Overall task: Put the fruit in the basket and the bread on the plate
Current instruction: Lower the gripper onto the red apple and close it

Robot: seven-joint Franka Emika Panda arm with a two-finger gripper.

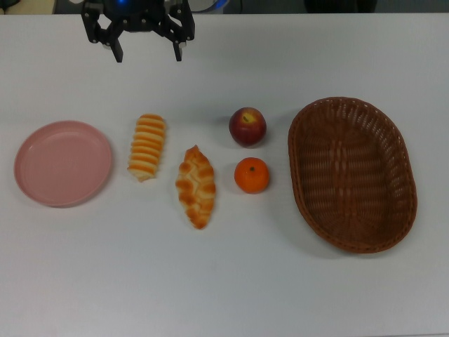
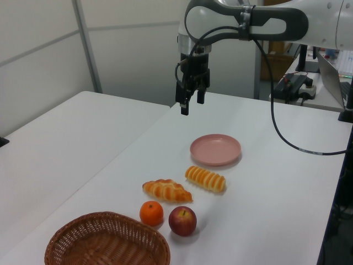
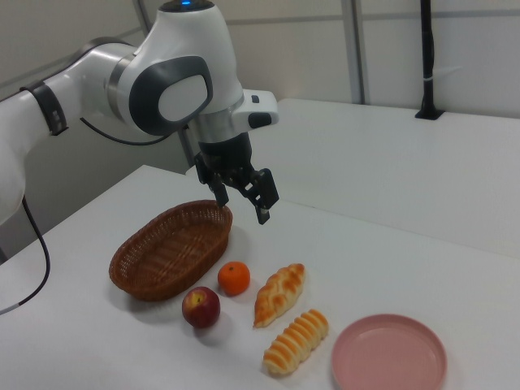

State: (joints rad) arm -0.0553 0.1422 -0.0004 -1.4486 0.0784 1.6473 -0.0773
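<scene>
You had the gripper [image 1: 146,53] hanging in the air above the white table [image 1: 224,281], near the top view's far edge, its two fingers [image 1: 117,51] spread wide apart with nothing between them. In the top view, everything lay in a loose row across the table: the pink plate [image 1: 63,163] at the top view's left, empty; just to its right the ridged loaf [image 1: 147,147] with its pale and orange stripes; then the braided loaf [image 1: 196,186], a little nearer the top view's bottom edge and not touching the ridged one. Right of the bread sat the dark red apple [image 1: 248,126] and, just below it in the top view, the orange mandarin [image 1: 252,175], the two close but apart. The large oval wicker basket [image 1: 303,126] stood at the top view's right, beside the fruit, with nothing in it. In the right view the gripper [image 3: 244,203] hung above the table beside the basket's [image 3: 154,280] rim, clear of every object.
</scene>
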